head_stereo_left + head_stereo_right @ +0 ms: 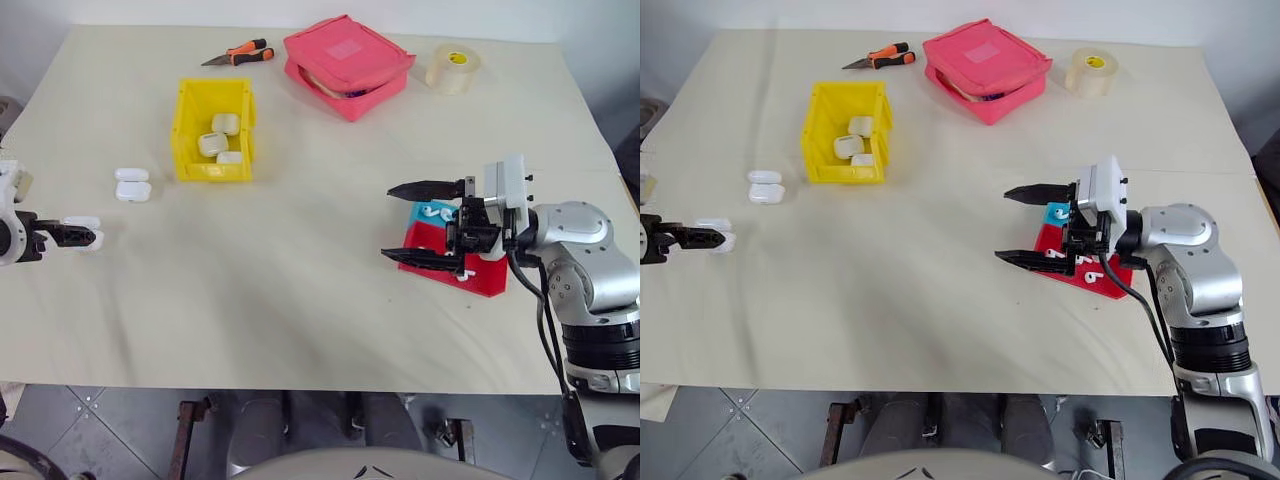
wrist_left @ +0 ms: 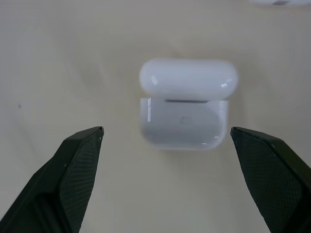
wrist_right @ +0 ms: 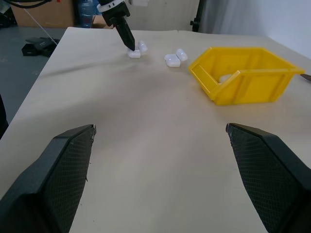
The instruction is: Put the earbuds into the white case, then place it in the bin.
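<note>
Left pincer (image 2: 165,141) spread wide, hovering over an open case (image 2: 184,109) at the tabletop's (image 1: 300,290) near left; nothing pinched. Right pincer (image 1: 415,222) spread too, empty, pointing left above the red tray (image 1: 480,275), where earbuds (image 1: 432,212) lie by a teal tray (image 1: 437,207). Bin (image 1: 190,130) far left, already holding three cases; one more just left of it.

Risk: a glossy, rounded case could squirt from closing fingers, or the lid could snap shut before the earbuds go in.

Left wrist view: lid ajar, case centred between the fingers. Head views: earbuds well apart from that case.
</note>
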Tool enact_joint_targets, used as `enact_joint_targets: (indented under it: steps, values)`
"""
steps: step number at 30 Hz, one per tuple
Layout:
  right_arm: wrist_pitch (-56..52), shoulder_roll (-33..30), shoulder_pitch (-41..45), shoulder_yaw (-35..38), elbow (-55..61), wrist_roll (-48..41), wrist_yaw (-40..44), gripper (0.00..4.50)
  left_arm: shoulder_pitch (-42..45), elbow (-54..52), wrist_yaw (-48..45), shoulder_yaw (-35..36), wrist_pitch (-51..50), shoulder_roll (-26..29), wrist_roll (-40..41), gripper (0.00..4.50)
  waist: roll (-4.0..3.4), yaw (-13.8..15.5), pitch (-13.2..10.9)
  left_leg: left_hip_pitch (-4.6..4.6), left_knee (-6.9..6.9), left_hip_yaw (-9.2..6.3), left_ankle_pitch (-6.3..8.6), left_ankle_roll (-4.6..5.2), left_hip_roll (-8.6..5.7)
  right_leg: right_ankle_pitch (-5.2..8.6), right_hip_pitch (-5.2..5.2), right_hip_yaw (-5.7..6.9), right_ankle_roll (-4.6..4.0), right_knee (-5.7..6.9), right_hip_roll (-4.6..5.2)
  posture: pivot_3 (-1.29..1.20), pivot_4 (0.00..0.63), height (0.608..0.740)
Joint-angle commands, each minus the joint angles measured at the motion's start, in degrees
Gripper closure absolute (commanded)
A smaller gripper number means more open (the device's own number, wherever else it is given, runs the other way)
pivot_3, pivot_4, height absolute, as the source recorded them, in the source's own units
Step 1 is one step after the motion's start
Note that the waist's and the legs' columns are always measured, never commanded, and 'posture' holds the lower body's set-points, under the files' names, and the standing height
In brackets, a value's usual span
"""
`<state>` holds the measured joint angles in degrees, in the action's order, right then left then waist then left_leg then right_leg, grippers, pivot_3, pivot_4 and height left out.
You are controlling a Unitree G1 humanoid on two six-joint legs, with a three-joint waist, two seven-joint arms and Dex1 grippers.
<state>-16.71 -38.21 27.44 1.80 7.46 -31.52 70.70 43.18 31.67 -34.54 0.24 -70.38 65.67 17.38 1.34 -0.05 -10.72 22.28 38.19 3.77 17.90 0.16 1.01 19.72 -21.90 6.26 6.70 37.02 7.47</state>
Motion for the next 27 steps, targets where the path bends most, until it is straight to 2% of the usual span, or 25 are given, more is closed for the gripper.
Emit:
enact_joint_targets:
  steps: [1,9,18,21,24,27]
  values:
    - [-0.1,-0.7,-0.3,1.7,2.5,-1.1,-0.6,0.00,2.8,3.6,-0.6,-0.9,2.2,-0.2,-3.0,0.05,0.01,0.0,0.0,0.00,0.01,-0.01,0.00,0.00,-0.01,0.00,0.00,0.01,0.00,0.01,0.00,0.00,0.150,0.740]
    - [-0.1,-1.0,0.1,1.5,2.3,-0.6,-0.9,0.00,6.6,11.1,-3.5,-1.9,8.2,-4.4,-6.2,0.05,0.01,0.0,0.0,0.00,0.06,-0.02,0.00,0.00,-0.04,0.00,0.01,0.02,0.01,0.05,0.02,0.00,0.150,0.740]
    - [-0.1,-1.1,0.7,1.3,1.7,-0.4,-1.0,0.00,8.8,15.8,-5.6,-3.0,9.7,-6.5,-9.7,0.05,0.01,0.0,0.0,-0.03,0.11,-0.01,0.00,0.00,-0.06,0.00,0.02,0.01,0.01,0.13,0.04,0.00,0.150,0.740]
    - [-0.2,-1.1,0.9,1.3,1.7,-0.3,-1.3,0.00,8.6,15.3,-6.7,-3.2,7.6,-6.7,-10.1,0.67,0.01,0.0,0.0,-0.05,0.11,-0.01,0.00,0.00,-0.08,0.00,0.02,0.00,0.01,0.17,0.06,0.00,0.150,0.740]
    - [-0.4,-1.2,1.0,1.4,1.8,-0.3,-1.4,0.00,7.5,13.6,-6.8,-2.5,7.1,-6.6,-10.4,1.62,0.01,0.0,0.0,-0.05,0.11,-0.01,0.00,0.01,-0.08,0.00,0.02,0.00,0.01,0.18,0.09,0.00,0.150,0.740]
    - [-0.6,-1.6,0.9,1.8,1.9,-0.2,-1.6,0.00,4.6,8.5,-7.7,-1.1,7.6,-5.6,-9.6,1.70,0.01,0.0,0.0,-0.05,0.12,-0.03,0.00,0.01,-0.06,0.00,0.02,0.00,0.01,0.20,0.11,0.00,0.150,0.740]
